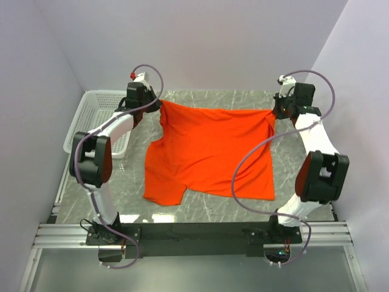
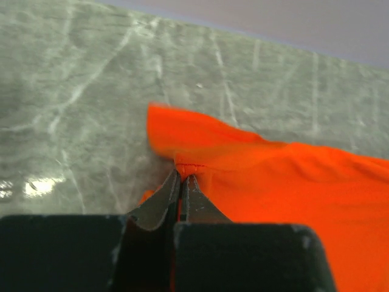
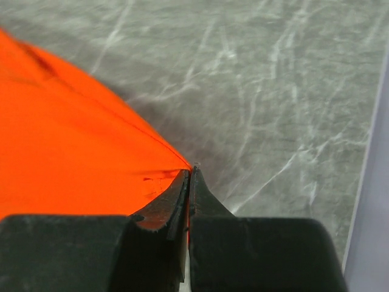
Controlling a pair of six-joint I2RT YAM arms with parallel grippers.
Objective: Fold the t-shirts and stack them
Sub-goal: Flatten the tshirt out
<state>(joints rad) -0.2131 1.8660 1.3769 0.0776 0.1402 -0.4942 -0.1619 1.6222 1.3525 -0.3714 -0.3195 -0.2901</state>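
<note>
The orange t-shirt (image 1: 209, 152) lies spread out in the middle of the counter (image 1: 206, 210). It is the only shirt I can see. Its far edge is pulled tight in a line from left to right, and each end of that line is held by one arm.

The left jaws are pinched shut on the far left corner, right at a stitched hem. The right jaws are pinched shut on the far right corner. Both hold only a small bit of cloth at their tips. The far edge looks lifted well off the counter, with a shadow under it on the right side.

From both jaws, the rest of the shirt runs toward the near edge of the counter, toward the arm bases. One sleeve (image 1: 164, 193) sticks out at the near left. So I think a fold would mean bringing the held edge toward the near side, over the cloth that lies flat.

Each arm is as near to its own corner as the other. The white basket (image 1: 97, 108) sits off to the far left, beside the left arm (image 1: 115, 125), apart from the shirt.
</note>
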